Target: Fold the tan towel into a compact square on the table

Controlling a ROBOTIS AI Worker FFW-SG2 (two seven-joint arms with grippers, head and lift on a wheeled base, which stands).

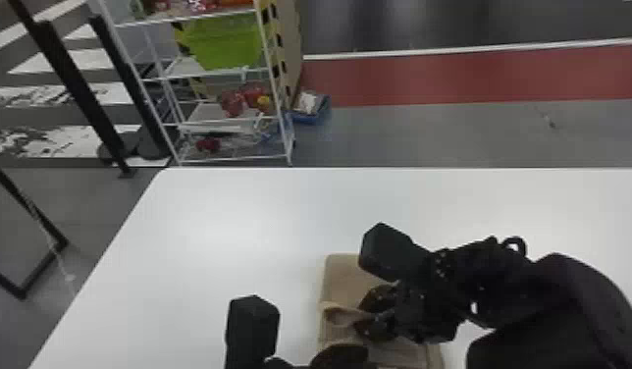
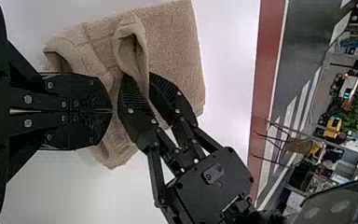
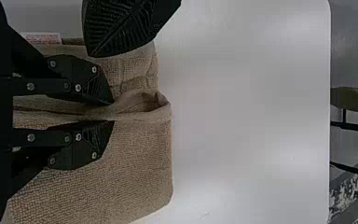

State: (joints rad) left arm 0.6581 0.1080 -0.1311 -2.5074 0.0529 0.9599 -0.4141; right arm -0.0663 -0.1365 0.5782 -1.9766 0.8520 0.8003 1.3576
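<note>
Visibly, the folded tan towel (image 1: 345, 275) puckers between the right fingers (image 1: 378, 298).

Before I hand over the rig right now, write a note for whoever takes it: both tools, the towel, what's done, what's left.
Left tool: shut, nothing seen between its fingers, low over the towel beside the right tool.
Right tool: shut on a raised fold of the tan towel.
Towel: on the white table, in front of the robot.
Done: partly folded, with layers stacked.
Left: likely lay the held fold down, let go, then flatten and square the edges.
</note>
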